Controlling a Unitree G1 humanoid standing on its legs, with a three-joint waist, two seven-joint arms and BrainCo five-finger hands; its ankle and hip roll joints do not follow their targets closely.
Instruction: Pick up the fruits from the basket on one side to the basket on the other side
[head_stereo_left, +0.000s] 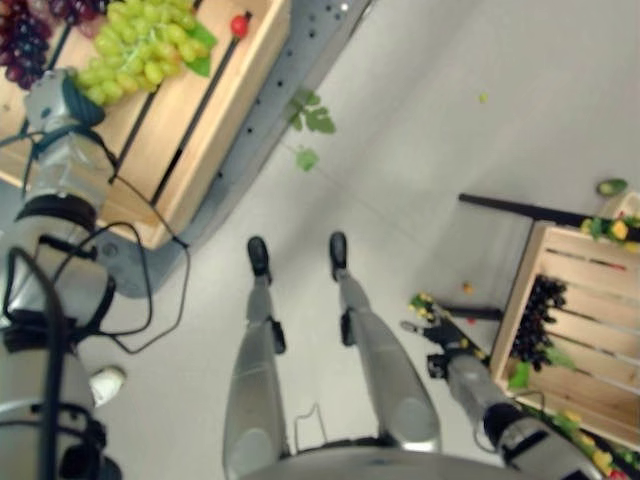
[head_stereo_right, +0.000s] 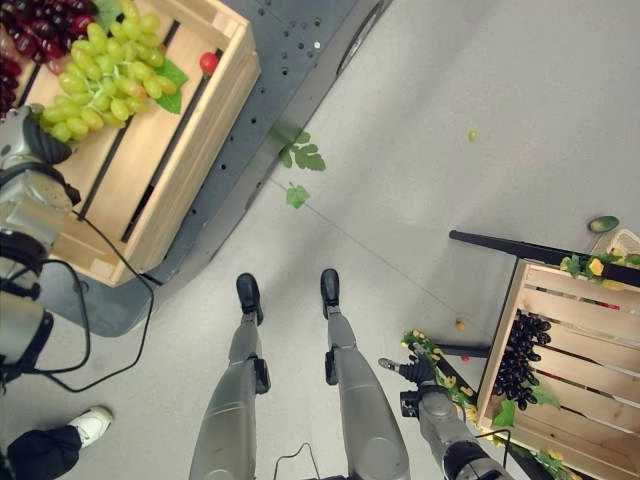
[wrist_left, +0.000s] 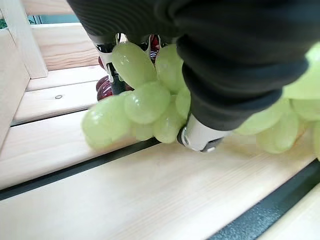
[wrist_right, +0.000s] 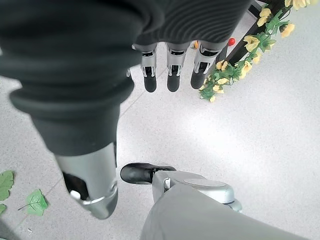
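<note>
A: Where is the fruit seen?
B: Round, waxy green grapes are gripped by the curled left hand over the slatted wooden left basket.
A: And the right hand?
B: Fingers are held straight, nothing grasped, beside the right basket, where dark grapes are piled

green grapes: pale green | red grapes: dark red | dark grapes: black-purple | crates: pale wood | floor: speckled grey
</note>
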